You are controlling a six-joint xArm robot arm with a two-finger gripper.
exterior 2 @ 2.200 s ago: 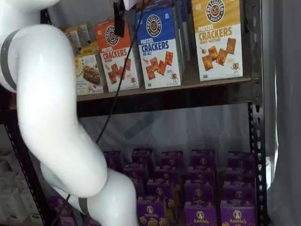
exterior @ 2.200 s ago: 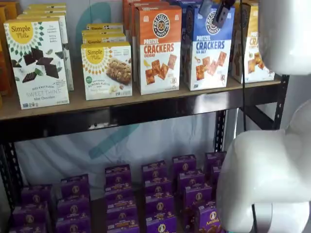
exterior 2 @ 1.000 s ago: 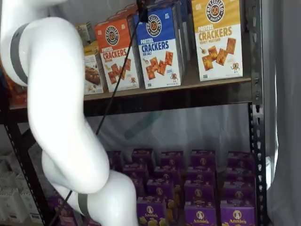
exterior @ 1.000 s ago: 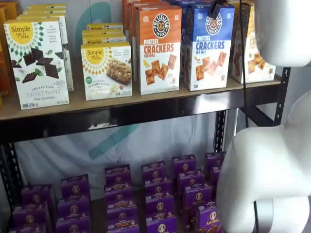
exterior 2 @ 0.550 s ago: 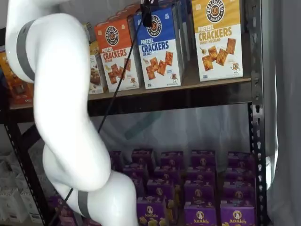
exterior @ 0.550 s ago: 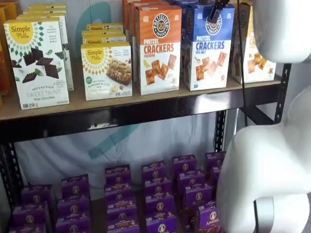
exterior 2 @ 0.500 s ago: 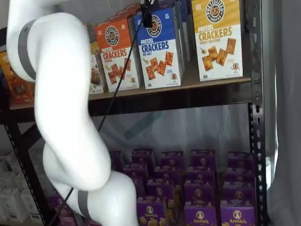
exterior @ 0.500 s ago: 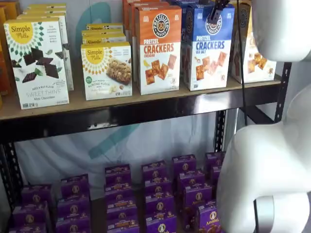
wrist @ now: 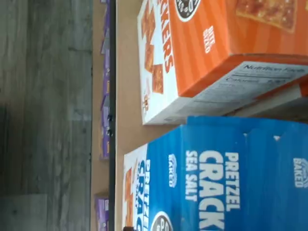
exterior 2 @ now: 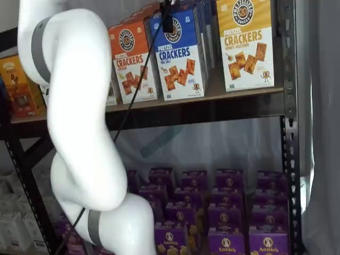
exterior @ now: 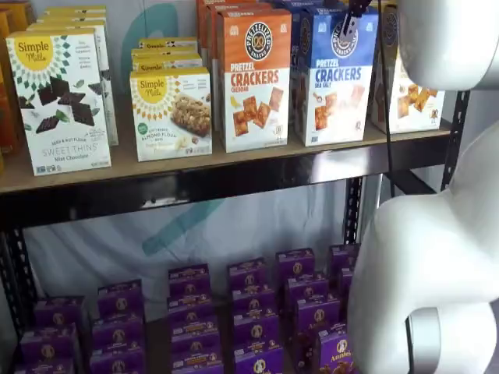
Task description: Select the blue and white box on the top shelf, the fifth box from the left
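Tan top shelf [exterior: 234, 160] w/ cracker cartons: blue and white box [exterior: 334, 76] stands beside orange carton [exterior: 253, 78]. Gripper [exterior 2: 167, 16] hangs at its upper front; finger state can't be told.

The gripper [exterior 2: 167, 18] hangs before the blue and white box [exterior 2: 179, 53].

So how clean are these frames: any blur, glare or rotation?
Wrist view: turned on its side, blue and white box print soft but readable. Shelf views: evenly lit, no strong glare; its lower front looks slightly smeared; the white arm blocks much of the top shelf.
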